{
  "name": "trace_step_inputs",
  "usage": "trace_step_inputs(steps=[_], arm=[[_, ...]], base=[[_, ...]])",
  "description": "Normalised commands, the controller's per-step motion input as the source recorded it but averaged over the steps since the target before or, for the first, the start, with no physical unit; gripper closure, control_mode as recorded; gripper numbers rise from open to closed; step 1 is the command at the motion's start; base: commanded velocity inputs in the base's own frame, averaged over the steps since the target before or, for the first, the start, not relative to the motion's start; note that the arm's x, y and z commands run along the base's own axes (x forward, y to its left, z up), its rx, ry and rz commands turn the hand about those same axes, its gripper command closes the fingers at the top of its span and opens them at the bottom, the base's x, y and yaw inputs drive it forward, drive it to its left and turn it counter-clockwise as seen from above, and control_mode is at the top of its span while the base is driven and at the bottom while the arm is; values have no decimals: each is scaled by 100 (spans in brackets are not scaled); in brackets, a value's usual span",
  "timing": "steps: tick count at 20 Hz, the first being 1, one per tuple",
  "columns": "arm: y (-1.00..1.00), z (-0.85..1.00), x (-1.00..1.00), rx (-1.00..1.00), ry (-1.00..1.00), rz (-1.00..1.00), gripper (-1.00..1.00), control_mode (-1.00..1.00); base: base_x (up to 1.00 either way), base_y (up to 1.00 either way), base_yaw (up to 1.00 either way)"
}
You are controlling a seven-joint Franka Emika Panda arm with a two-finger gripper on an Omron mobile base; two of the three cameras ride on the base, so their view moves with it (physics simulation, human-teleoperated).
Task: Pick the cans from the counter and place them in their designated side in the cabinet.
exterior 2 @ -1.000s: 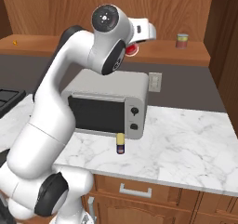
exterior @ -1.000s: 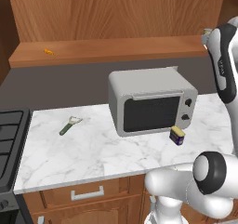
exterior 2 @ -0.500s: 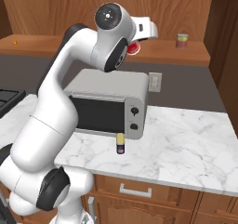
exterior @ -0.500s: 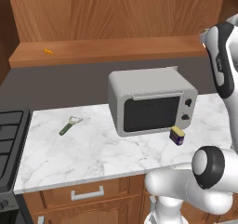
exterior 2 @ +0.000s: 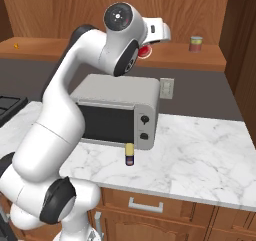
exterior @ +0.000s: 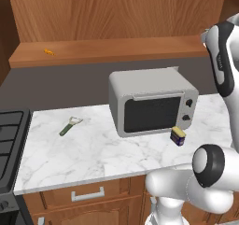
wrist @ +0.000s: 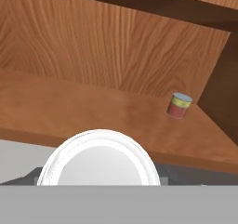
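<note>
The red can [exterior 2: 145, 51] with its white rim [wrist: 98, 159] sits in my gripper [exterior 2: 148, 46], which is shut on it, raised in front of the cabinet shelf [exterior 2: 180, 60] above the microwave. In the hand view the can's top hides the fingertips, and the shelf board [wrist: 69, 111] lies just beyond it. The squat dark blue can [exterior: 178, 136] with its yellow label stands on the marble counter [exterior: 93, 149] in front of the microwave's right corner, also seen as the blue can [exterior 2: 129, 154].
A red can with a yellow band [exterior 2: 195, 43] [wrist: 179, 105] and a pale top stands at the shelf's right end. The grey microwave [exterior: 151, 100] [exterior 2: 117, 110] sits below the shelf. A green peeler [exterior: 70, 125] lies on the counter, a black stove [exterior: 9, 144] at left, a small orange item [exterior: 48, 52] on the shelf.
The arm's upper joints have shifted slightly; the red can stays held at nearly the same spot by the shelf. Nothing on the counter has moved.
</note>
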Motion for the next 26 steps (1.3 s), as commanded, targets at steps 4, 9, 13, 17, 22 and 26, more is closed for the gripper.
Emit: trace_step_inputs(steps=[4, 9, 13, 17, 22, 26], arm=[[-3, 0, 8, 0, 1, 0, 100, -100], [-4, 0, 10, 0, 2, 0, 100, -100], [-7, 0, 9, 0, 2, 0, 100, -100], [-8, 0, 8, 0, 4, 0, 100, -100], [-8, 0, 11, 0, 5, 0, 100, -100], [-5, 0, 13, 0, 4, 0, 100, -100]], base=[[0, 0, 0], [0, 0, 0], [0, 0, 0], [0, 0, 0], [0, 0, 0], [0, 0, 0]])
